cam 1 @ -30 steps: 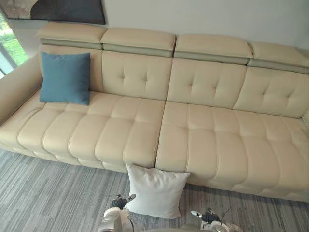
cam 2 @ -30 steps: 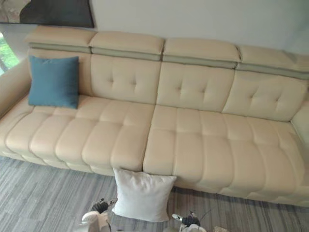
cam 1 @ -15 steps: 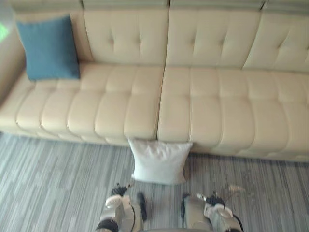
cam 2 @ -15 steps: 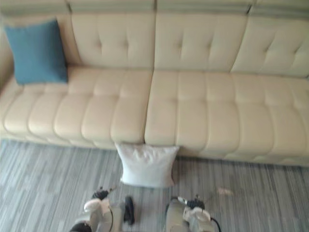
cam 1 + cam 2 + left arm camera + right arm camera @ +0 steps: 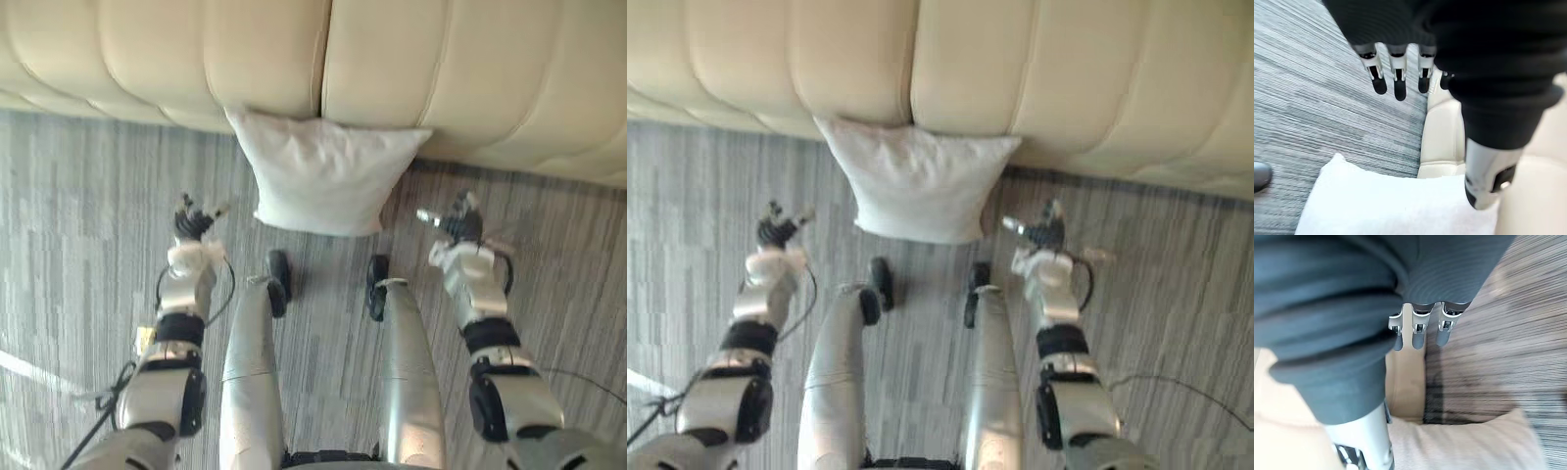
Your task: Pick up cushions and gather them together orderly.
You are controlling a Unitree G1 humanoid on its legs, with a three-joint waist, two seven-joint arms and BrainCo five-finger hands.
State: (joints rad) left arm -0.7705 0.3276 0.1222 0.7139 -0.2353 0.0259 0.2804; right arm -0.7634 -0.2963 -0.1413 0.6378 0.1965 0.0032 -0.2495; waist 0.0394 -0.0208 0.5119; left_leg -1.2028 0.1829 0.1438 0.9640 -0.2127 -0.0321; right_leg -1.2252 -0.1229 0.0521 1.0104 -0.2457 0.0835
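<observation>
White cushion (image 5: pixel 323 176) is flanked by the two hands, and it is touched by neither. The left hand (image 5: pixel 193 223) is held low over the floor to the cushion's left, a little apart from it. Its fingers (image 5: pixel 1396 83) are seen straight and spread in the left wrist view, with the thumb set apart and nothing grasped. The right hand (image 5: pixel 458 223) is held at a similar height to the cushion's right, near its right-hand corner. Its fingers (image 5: pixel 1418 333) are likewise extended in the right wrist view, and nothing is gripped.

Between the hands, the cushion is stood on the grey striped carpet (image 5: pixel 78 215), leaned with its upper edge against the front of the cream sofa (image 5: pixel 441 78). It is placed just below the seam where two seat sections meet. Its fabric is creased, and its upper corners are pointed outward along the sofa's base.
</observation>
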